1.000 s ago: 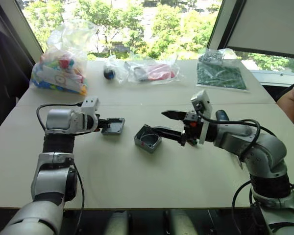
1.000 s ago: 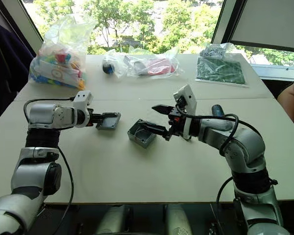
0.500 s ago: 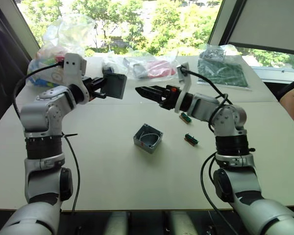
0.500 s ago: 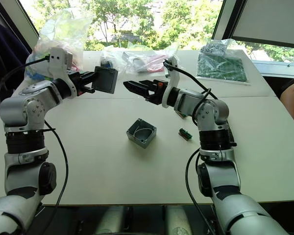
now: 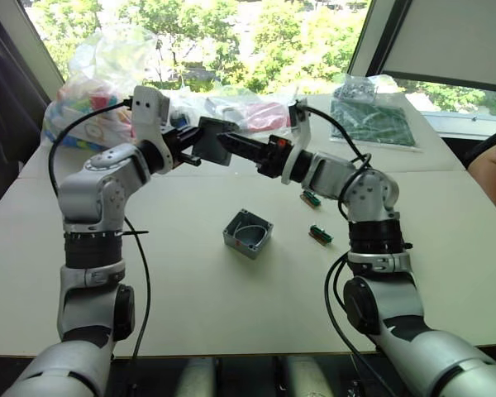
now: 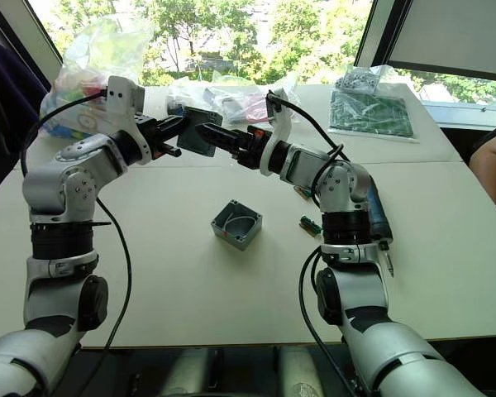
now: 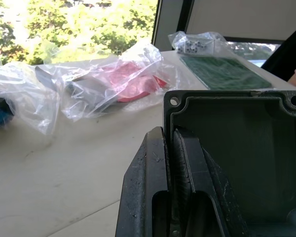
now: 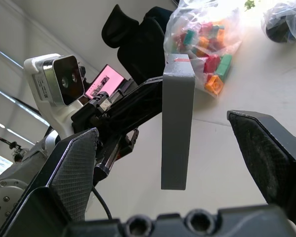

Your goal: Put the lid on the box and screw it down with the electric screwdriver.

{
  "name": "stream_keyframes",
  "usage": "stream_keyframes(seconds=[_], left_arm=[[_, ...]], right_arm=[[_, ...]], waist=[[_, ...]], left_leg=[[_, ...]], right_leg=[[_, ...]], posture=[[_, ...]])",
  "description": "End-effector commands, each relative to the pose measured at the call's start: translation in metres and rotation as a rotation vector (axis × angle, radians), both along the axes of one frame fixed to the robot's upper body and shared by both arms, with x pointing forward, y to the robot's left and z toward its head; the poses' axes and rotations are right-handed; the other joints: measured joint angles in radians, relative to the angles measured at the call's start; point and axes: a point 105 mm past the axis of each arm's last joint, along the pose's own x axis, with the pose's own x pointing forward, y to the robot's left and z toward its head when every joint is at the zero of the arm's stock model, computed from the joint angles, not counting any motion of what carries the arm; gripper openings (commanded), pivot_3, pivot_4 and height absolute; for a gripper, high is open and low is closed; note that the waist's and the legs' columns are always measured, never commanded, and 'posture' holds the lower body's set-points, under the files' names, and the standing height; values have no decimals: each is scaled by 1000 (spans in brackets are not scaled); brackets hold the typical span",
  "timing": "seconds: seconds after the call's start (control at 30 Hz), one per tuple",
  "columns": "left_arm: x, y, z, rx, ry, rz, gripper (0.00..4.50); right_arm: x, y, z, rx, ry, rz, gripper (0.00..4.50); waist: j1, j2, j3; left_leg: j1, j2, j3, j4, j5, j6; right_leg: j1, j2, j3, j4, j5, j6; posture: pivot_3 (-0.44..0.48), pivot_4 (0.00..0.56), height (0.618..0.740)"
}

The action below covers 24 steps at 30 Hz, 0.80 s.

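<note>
The grey lid hangs in the air above the far half of the table, standing on edge, with my left gripper shut on its rim. In the left wrist view the hollow inside of the lid faces the camera, and the fingers clamp its edge. My right gripper is open, one finger on each side of the lid, not touching it. The grey box sits open side up on the table's middle. The electric screwdriver lies on the table behind my right arm.
Two small green connectors lie right of the box. At the back are a bag of coloured toys, clear bags with a red item and bagged green boards. A person's arm is at the right edge.
The left gripper lifted the lid off the table and carried it right. The right gripper rose from the box, and its open fingers now straddle the lid.
</note>
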Motion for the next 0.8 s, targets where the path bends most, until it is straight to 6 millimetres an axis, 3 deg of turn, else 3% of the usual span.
stream_keyframes(seconds=[0.03, 0.07, 0.1, 0.2, 0.33, 0.47, 0.53, 0.67, 0.8], left_arm=[[-3, -4, 22, -22, -75, -19, 56], [-4, -4, 22, -23, -74, -21, 56], [-4, -5, 22, -25, -73, -24, 0], [-5, -5, 22, -29, -74, -29, 0], [-6, -7, 22, -33, -74, -41, 0], [-7, -7, 23, -35, -72, -51, 0], [-8, -8, 23, -36, -73, -60, 0], [-12, -11, 26, -52, -81, -90, 0], [-22, -14, 26, -113, -59, -180, 1403]], right_arm=[[-7, 2, 16, 25, -63, 22, 4500], [-6, 1, 16, 27, -63, 17, 4500], [-6, 1, 15, 29, -63, 13, 4050], [-6, 1, 14, 30, -67, 7, 3291], [-5, 1, 15, 42, -67, 1, 1994], [-6, 2, 14, 43, -65, 1, 414], [-8, 3, 13, 40, -67, 4, 205], [-10, 4, 12, 55, -59, 10, 205], [-13, 4, 16, 82, -60, 18, 205]], waist=[[-1, 0, 0], [-1, 0, 0], [-2, 0, 0], [-10, 0, 0], [-15, 0, 0], [-16, 0, 0], [-18, 0, 0], [-18, 0, 0], [-18, 0, 0]], left_leg=[[0, 0, 0, 0, 0, 0], [0, 0, 0, 0, 0, 0], [0, 0, 0, 0, 0, 0], [0, 0, 0, 0, 0, 0], [0, 0, 0, 0, 0, 0], [0, 0, 0, 0, 0, 0], [0, 0, 0, 0, 0, 0], [0, 0, 0, 0, 0, 0], [0, 0, 0, 0, 0, 0]], right_leg=[[0, 0, 0, 0, 0, 0], [0, 0, 0, 0, 0, 0], [0, 0, 0, 0, 0, 0], [0, 0, 0, 0, 0, 0], [0, 0, 0, 0, 0, 0], [0, 0, 0, 0, 0, 0], [0, 0, 0, 0, 0, 0], [0, 0, 0, 0, 0, 0], [0, 0, 0, 0, 0, 0]], posture=[[0, 150, 740], [0, 150, 740], [0, 150, 740], [0, 150, 740], [0, 150, 740], [0, 150, 740], [0, 150, 740], [0, 150, 740], [0, 150, 740]])
